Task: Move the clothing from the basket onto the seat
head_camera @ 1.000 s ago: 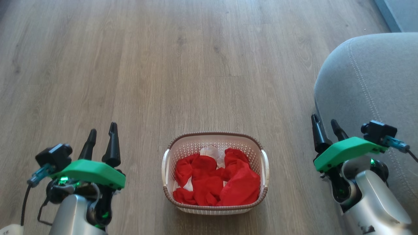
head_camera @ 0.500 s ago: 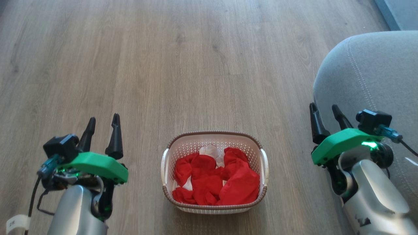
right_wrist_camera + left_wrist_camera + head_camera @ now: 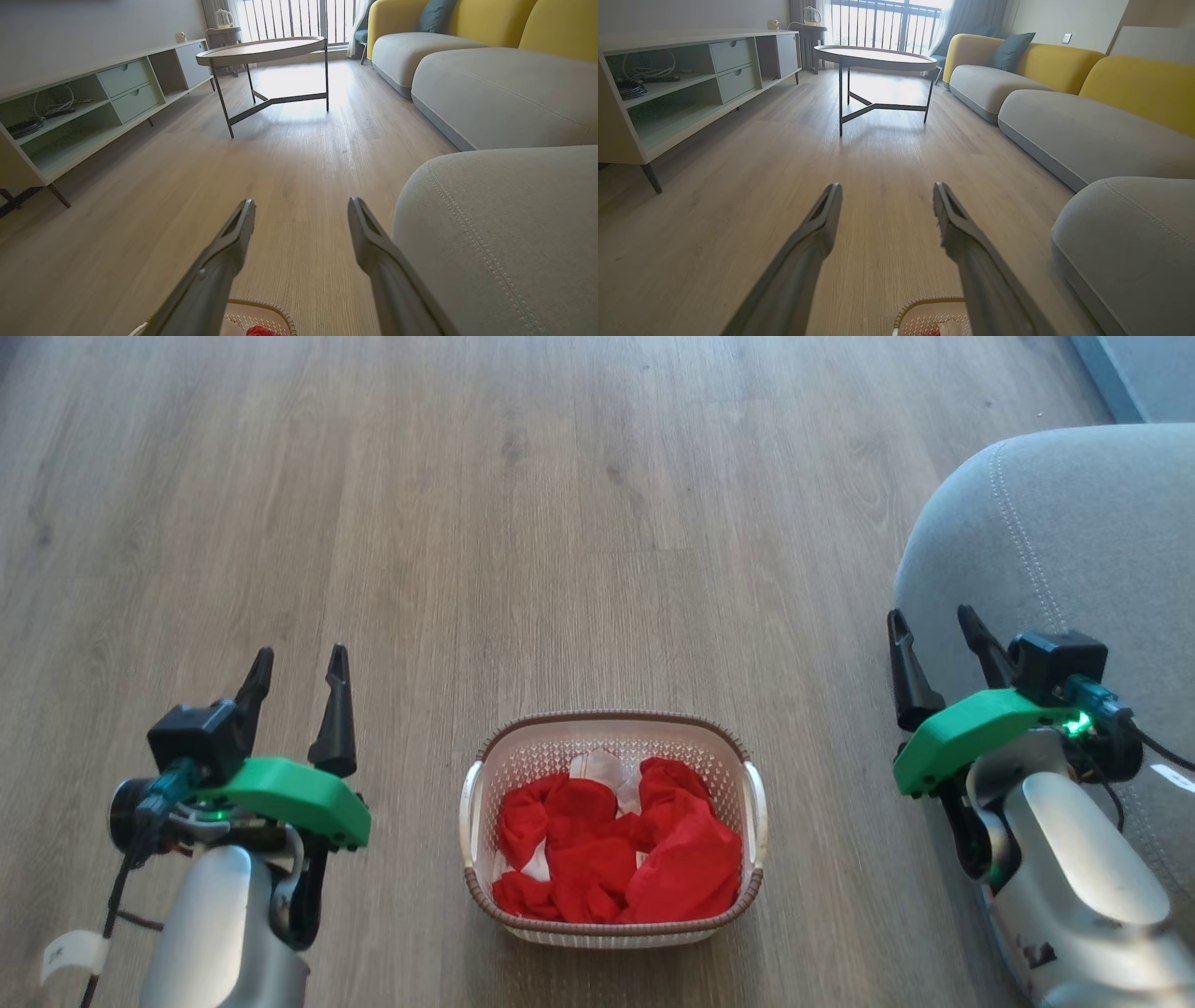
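Head view: left gripper [image 3: 299, 653] and right gripper [image 3: 930, 613], jaws apart and empty, sit further up-frame than a second ago, flanking the basket [image 3: 611, 719] where the clothing [image 3: 616, 859] lies untouched, seat [image 3: 1074, 523] at right, so the first reach looks not yet begun.

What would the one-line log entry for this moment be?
stage: nothing picked yet | clothing: in basket on floor | seat: right of basket | left gripper: open, empty | right gripper: open, empty
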`<state>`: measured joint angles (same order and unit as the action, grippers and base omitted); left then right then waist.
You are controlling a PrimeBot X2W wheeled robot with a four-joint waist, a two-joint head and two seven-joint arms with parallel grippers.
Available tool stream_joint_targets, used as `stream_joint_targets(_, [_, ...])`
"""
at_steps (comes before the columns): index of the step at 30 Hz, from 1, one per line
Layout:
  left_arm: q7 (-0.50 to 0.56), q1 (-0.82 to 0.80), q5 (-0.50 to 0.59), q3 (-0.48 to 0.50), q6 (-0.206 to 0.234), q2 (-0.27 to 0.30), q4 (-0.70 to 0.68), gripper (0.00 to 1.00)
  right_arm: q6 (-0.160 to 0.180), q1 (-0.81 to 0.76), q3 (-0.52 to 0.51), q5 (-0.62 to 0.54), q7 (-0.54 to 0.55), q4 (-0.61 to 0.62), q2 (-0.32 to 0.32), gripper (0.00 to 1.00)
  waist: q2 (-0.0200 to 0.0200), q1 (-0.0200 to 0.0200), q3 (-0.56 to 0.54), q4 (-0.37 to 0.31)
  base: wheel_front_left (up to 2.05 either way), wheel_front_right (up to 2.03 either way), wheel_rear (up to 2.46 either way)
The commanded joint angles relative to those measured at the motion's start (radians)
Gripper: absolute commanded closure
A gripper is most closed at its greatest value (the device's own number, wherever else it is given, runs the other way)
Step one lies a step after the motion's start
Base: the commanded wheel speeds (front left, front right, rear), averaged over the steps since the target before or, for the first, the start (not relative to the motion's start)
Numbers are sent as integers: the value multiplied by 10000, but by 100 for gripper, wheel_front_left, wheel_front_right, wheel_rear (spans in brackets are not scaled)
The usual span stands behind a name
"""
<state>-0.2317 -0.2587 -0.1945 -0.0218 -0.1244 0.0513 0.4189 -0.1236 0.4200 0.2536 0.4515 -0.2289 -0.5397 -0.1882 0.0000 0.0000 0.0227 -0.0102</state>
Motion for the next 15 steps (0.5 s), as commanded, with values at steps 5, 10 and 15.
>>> stream_joint_targets(5, [-271, -785, 600, 310, -63, 138, -103, 0, -71, 635, 165, -526, -300, 170, -79, 0, 0, 0, 3, -16, 0, 0, 0])
stream_joint_targets(10, [-300, -842, 627, 361, -63, 124, 37, 0, -71, 642, 163, -539, -329, 150, -112, 0, 0, 0, 5, -26, 0, 0, 0])
stream_joint_targets(15, [-300, -845, 264, 457, -63, 83, 257, 0, -71, 604, 102, -414, -329, 147, -108, 0, 0, 0, 4, -29, 0, 0, 0])
